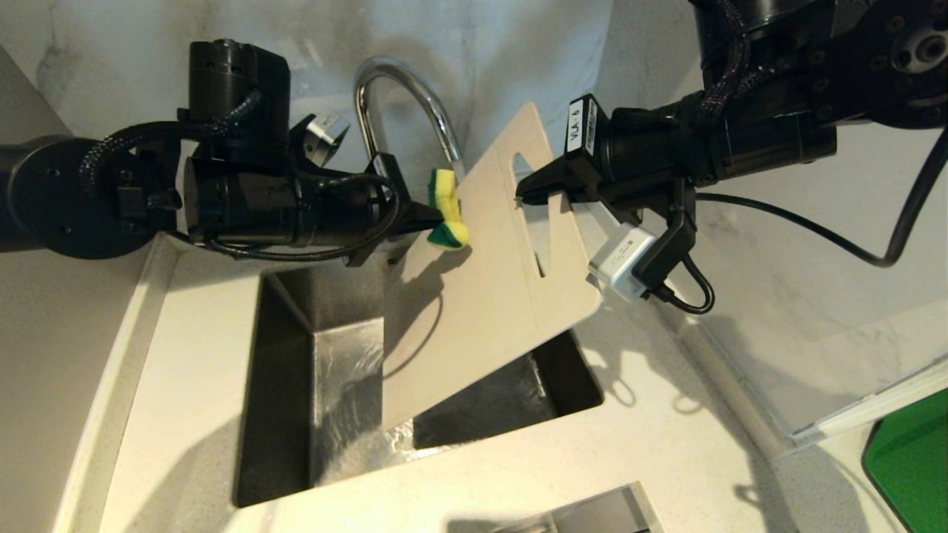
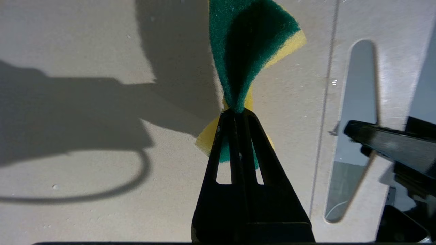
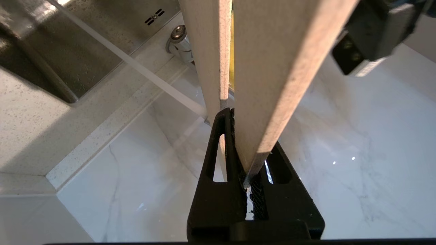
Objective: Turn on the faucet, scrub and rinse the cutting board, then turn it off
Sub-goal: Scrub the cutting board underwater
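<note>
The cutting board [image 1: 489,296] hangs tilted over the sink [image 1: 326,385], its lower corner dipping into the basin and its slotted end raised toward the faucet [image 1: 404,104], whose arched spout rises just behind the board's upper edge. The right hand [image 1: 522,196] is clenched on the strip of board beside the handle slot. The left hand [image 1: 437,216] pinches a green-and-yellow sponge [image 1: 446,211], folded, against the board's face, on the side of the slot away from the right hand. The pale speckled surface [image 1: 185,385] surrounds the sink, with a marble wall behind it; a green object [image 1: 911,459] sits far from the sink, past the wall's corner.

The left wrist view alone shows the sponge's green scrub side [image 2: 245,51] creased between the fingers and small droplets on the board [image 2: 85,136]. The right wrist view alone shows the board [image 3: 272,68] edge-on in the fingers and the faucet's base [image 3: 178,41] on the ledge behind the sink [image 3: 68,51].
</note>
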